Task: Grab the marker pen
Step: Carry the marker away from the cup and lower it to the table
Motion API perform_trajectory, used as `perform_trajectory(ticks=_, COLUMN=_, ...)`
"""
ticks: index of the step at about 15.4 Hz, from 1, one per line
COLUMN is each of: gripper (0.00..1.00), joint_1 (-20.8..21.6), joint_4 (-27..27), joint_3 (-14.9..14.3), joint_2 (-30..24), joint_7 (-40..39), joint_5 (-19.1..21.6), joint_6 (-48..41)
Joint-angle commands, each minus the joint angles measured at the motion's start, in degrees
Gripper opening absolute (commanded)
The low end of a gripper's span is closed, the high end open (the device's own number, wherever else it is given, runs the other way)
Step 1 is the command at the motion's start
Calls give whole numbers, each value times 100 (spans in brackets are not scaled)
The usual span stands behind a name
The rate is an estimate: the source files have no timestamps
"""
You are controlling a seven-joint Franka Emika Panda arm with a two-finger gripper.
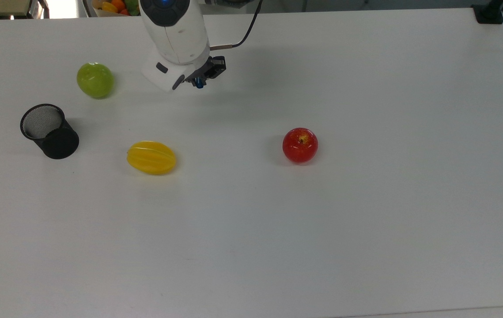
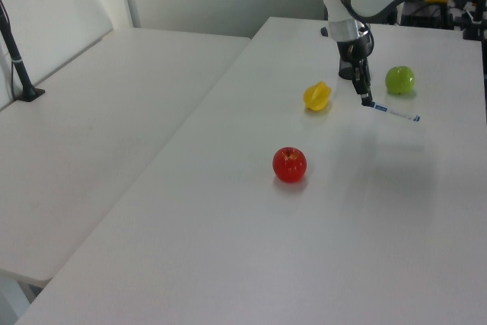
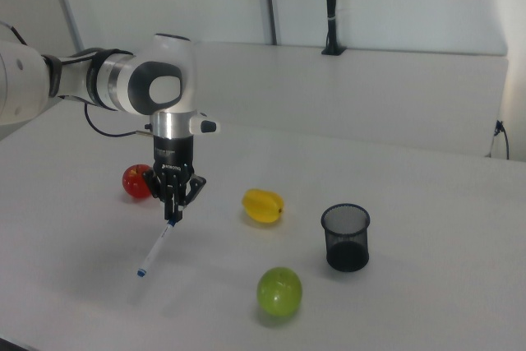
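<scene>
Gripper (image 3: 173,216) clamped on one end of the pen (image 3: 155,249), which hangs slanting above the table (image 1: 366,221), w/ the apple (image 3: 136,181) just behind on the right view's left; keep grip firm & move slow, since an end-hold lets it swing/slip.

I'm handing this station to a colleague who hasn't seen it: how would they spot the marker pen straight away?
Find the white robot arm over the white table; its black gripper points down. Pinched at one end in the gripper's fingertips is the slim white marker pen with blue ends, slanting down towards the tabletop. It is the one thin stick among a black mesh cup and round fruits.
</scene>
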Motion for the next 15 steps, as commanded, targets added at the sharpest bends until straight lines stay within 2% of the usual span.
perform_trajectory(ticks=1, gripper=11, joint_1=56, joint_4=-463, joint_3=16, joint_2=-126, joint_7=173, joint_5=-91, joint_6=-29)
perform_trajectory(ticks=6, gripper=12, joint_1=65, joint_4=-816, joint_3=139, joint_2=-108, joint_7=314, joint_5=-91, joint_6=172)
perform_trajectory(ticks=15, gripper=17, joint_1=214, joint_4=-930, joint_3=148, joint_2=76, joint_7=613, joint_5=-100, joint_6=595)
